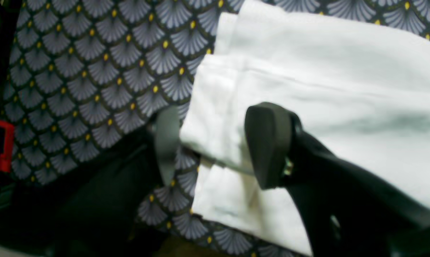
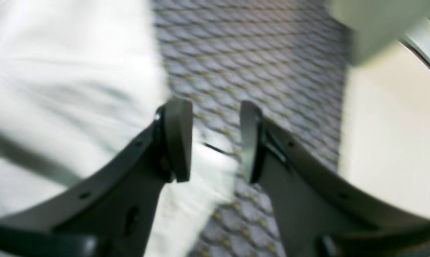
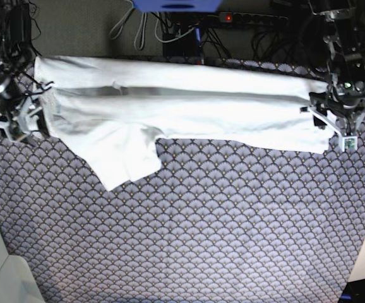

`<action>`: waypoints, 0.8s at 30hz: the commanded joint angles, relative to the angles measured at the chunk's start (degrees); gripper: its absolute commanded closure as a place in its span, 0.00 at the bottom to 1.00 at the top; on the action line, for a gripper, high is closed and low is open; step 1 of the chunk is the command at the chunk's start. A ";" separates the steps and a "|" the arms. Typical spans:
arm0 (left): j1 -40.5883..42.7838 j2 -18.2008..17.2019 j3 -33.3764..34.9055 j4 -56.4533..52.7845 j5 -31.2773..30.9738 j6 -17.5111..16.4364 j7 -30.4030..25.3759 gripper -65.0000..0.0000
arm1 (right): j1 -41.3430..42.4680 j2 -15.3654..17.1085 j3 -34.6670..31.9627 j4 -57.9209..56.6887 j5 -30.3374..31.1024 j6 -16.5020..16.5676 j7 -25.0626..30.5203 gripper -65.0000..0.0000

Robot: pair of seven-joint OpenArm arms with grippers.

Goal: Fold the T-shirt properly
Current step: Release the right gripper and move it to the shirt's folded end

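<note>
The patterned desk [image 3: 189,221], covered in dark fan-scale cloth, is filling the near part of the base view and is carrying everything else. The T-shirt [image 3: 182,104] is lying across its far half as a long white band running from about nine o'clock to three o'clock, already doubled lengthwise, with one sleeve [image 3: 127,158] hanging out of the band toward seven o'clock and breaking the straight lower edge. The left claw [image 1: 215,146] is sitting at the shirt's three-o'clock end; in its wrist view the jaws are standing apart with a stacked corner of the cloth lying between them, and neither pad is pressing on it, so it is released rather than grasping. The right claw [image 2: 215,142] is hovering at the nine-o'clock end; its jaws are also standing apart, one over the white hem and the other over bare desk, with nothing pinched between them, though that view is blurred. Judging from this, the lengthwise fold looks laid and both ends let go, with the crosswise folds not yet done. The main risk is the loose sleeve: if the next fold is made without tucking it in, it will be trapped crooked and leave a bulge. At the left end the layers are lying stepped, not flush, so a shallow pinch could catch only the top layer and peel the fold open. Dragging either end could also pull the soft cloth into new wrinkles.
</note>
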 commanded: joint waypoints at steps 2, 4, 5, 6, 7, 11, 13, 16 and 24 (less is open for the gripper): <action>-0.54 -0.61 -0.15 1.15 0.12 0.21 -0.89 0.49 | 5.77 1.14 -3.83 1.50 0.77 -0.95 -3.47 0.63; -0.54 -0.61 -0.15 1.15 0.12 0.21 -0.89 0.49 | 10.96 0.96 -8.40 1.32 0.86 -0.95 -8.48 0.61; -0.54 -0.61 -0.15 1.15 0.12 0.21 -0.89 0.49 | 13.24 0.61 -10.51 0.88 0.95 -0.95 -11.03 0.58; -0.54 -0.61 -0.15 1.15 0.21 0.21 -0.89 0.49 | 15.62 -0.18 -12.18 0.35 0.95 -0.95 -12.87 0.55; -0.54 -0.61 -0.15 1.15 0.30 0.21 -0.89 0.49 | 17.90 -1.06 -13.23 -0.35 0.77 -0.95 -14.37 0.50; -0.54 -0.61 -0.15 1.24 0.65 0.21 -0.89 0.49 | 24.76 -4.66 -13.94 -7.56 0.77 -0.95 -17.27 0.33; -0.54 -0.61 -0.15 1.24 0.65 0.21 -0.45 0.49 | 27.05 -5.19 -14.11 -12.39 0.77 -0.95 -17.27 0.30; -0.72 -0.61 -0.15 1.24 0.21 0.21 1.05 0.49 | 31.00 -5.37 -14.11 -21.36 0.77 -0.95 -16.74 0.29; -1.07 -0.26 -0.15 1.24 0.21 0.21 1.13 0.49 | 37.77 -5.45 -14.11 -37.80 0.86 -0.95 -16.65 0.29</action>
